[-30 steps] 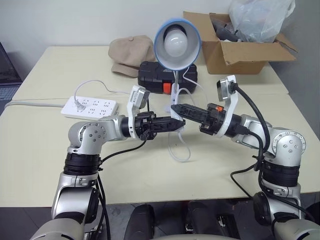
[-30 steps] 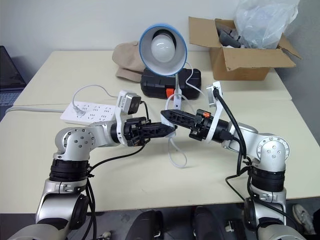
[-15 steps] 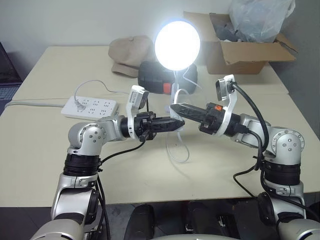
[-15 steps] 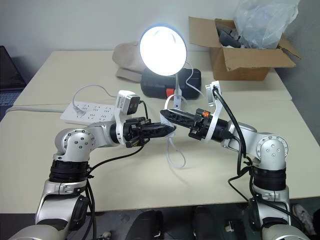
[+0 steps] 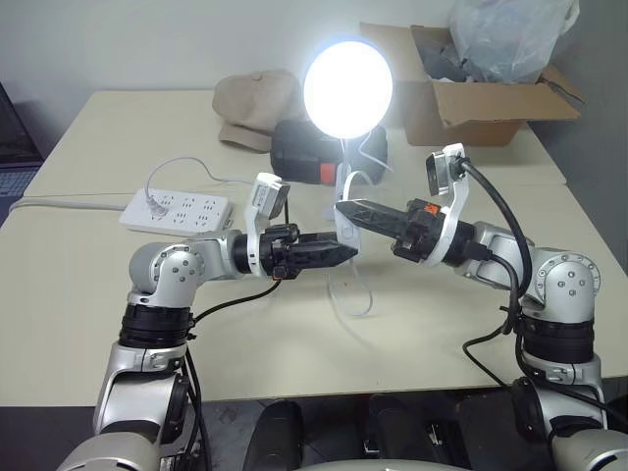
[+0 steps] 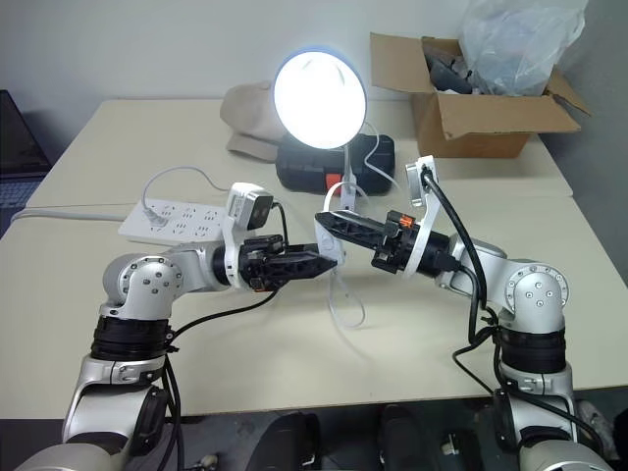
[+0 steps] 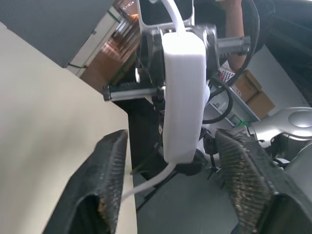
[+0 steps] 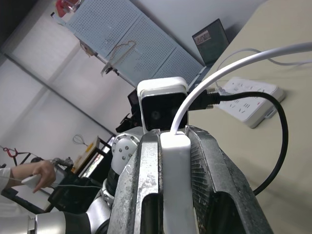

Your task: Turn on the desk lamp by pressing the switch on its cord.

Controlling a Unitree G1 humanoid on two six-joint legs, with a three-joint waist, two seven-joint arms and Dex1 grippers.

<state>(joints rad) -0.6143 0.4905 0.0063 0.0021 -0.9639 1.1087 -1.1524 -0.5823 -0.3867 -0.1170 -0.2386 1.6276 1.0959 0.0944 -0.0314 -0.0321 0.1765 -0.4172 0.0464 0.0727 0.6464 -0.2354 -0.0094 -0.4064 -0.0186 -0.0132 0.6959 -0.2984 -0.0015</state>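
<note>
my right gripper is pinching the switch between both fingers, holding it up above the tabletop, in front of the desk lamp. my left gripper is standing spread apart, its pads lying either side of the switch with a gap on each side, gripping nothing. the lamp is glowing bright at the back, beside a black case. the cord is hanging from the switch in a loop down to the tabletop. a power strip is lying off to my left.
</note>
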